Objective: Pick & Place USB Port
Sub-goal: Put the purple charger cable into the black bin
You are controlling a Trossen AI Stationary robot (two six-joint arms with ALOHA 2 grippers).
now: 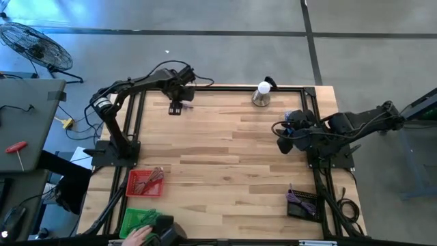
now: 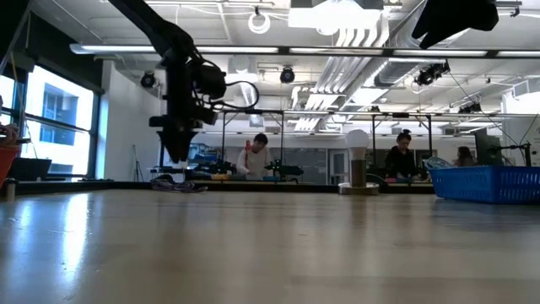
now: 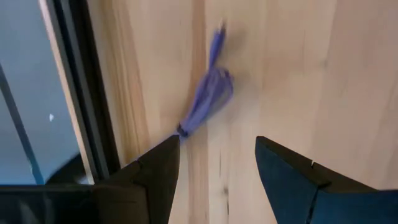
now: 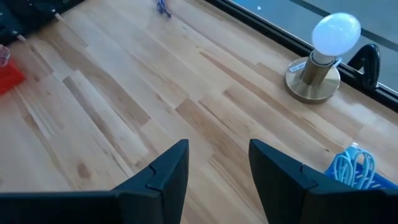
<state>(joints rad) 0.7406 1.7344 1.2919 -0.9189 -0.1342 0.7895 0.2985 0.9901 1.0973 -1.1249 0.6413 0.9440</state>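
Observation:
A small purple USB cable bundle [image 3: 208, 96], tied at one end, lies flat on the wooden table near its far left edge; it also shows as the purple bundle [image 4: 163, 7] in the right wrist view. My left gripper [image 3: 217, 146] hangs open just above it, pointing steeply down, with the bundle's tied end ahead of its fingertips and touching neither. The high view shows this left gripper [image 1: 176, 106] at the table's far left, and in the low view the left gripper [image 2: 179, 154] stands clear of the tabletop. My right gripper [image 4: 217, 149] waits open above the table's right side.
A lamp with a white bulb [image 1: 262, 94] stands at the far edge. A red basket [image 1: 145, 182] and a green basket [image 1: 140, 220] sit at the near left, with a person's hand [image 1: 140, 236] by the green one. A dark tray [image 1: 302, 203] sits near right. Blue cable [image 4: 351, 165] lies below my right arm.

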